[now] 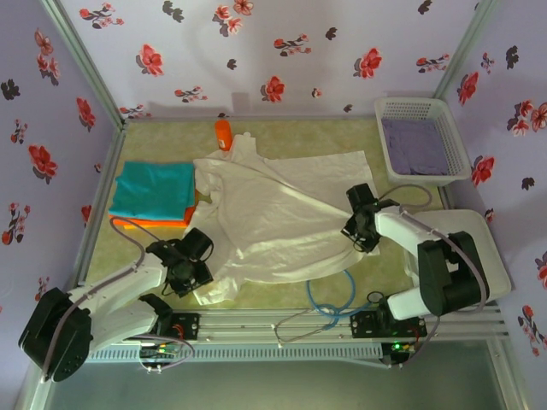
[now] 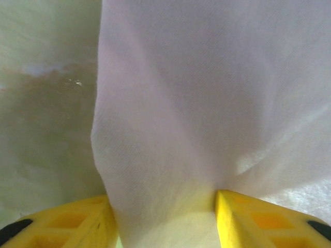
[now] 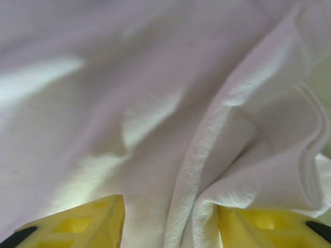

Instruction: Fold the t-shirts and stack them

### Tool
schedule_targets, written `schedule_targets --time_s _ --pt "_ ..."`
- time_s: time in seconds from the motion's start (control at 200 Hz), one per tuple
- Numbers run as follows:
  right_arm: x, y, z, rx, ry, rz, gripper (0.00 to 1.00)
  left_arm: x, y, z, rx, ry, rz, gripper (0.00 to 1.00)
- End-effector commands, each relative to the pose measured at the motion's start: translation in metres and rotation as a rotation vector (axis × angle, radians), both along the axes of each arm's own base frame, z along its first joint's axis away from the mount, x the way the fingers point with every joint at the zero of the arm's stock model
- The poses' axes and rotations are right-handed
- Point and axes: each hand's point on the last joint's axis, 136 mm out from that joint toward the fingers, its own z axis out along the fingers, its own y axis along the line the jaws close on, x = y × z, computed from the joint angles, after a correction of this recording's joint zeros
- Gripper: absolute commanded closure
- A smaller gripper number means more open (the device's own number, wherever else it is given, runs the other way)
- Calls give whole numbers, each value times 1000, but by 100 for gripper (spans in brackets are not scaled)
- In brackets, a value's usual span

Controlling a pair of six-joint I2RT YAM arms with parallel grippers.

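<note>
Blocked across the middle of the table (image 1: 342, 137) by the spread white t-shirt (image 1: 282, 222), rumpled and tented up from the near edge almost to the far wall. Hemmed in at far left by the teal t-shirt (image 1: 154, 190) stacked on the orange t-shirt (image 1: 158, 224), just beside the white one. Narrowed at the far edge by an orange object (image 1: 223, 133) next to the far sleeve. Walled off at far right by the basket (image 1: 410, 104) holding purple cloth (image 1: 414, 145). Open on bare table between white hem and basket, and along the far strip right of the orange object. Cluttered near the front rail by a looped blue cable (image 1: 333, 299). Packed with white cloth between the jaws of left gripper (image 2: 164, 227) and right gripper (image 3: 170, 227).
</note>
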Motion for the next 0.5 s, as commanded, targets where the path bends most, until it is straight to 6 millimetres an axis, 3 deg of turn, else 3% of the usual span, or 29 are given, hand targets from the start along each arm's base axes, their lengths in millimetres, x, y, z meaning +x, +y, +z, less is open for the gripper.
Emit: schedule_targets --time_s 0.0,0.15,0.225,0.495 --pt "19 1 21 -27 -56 117 43 23 -11 -3 -41 -96 -20 50" --pt "2 -4 40 -23 -58 144 30 22 -9 -4 -40 -96 -14 50" --pt "-13 -10 46 -34 -32 138 28 22 -9 -4 -41 -96 -12 50" --pt "-69 -27 36 -20 59 38 40 22 -9 -3 -36 -93 -20 50"
